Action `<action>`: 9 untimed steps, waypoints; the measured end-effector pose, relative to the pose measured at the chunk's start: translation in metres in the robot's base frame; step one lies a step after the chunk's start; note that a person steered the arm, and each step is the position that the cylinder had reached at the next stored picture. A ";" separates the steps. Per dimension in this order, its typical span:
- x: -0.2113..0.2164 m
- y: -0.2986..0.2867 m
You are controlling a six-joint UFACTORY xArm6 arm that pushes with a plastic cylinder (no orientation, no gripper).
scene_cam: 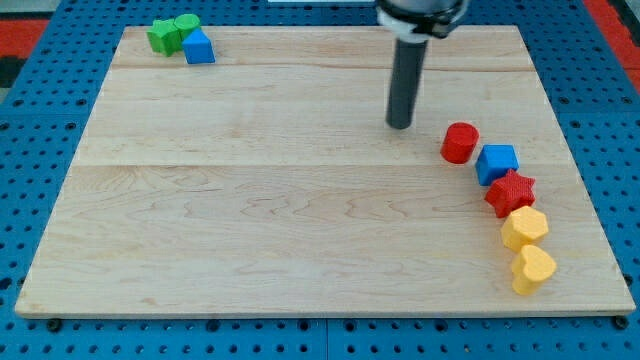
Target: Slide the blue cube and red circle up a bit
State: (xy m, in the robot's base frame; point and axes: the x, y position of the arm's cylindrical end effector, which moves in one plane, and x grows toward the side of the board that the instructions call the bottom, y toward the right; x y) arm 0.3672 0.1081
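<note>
The red circle [460,142] lies at the view's right on the wooden board [300,200]. The blue cube [497,163] touches it on its lower right. My tip [399,125] stands on the board to the left of the red circle and a little above it, apart from it by a small gap. A red star-shaped block [510,192] sits just below the blue cube, touching it.
Below the red star lie a yellow hexagon-like block [524,228] and a yellow heart [533,269], near the board's right edge. At the top left corner sit a green star-like block [164,37], a green block [187,24] and a blue block [198,47].
</note>
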 end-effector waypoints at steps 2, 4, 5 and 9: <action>0.024 0.129; 0.093 0.170; 0.097 0.153; 0.063 0.059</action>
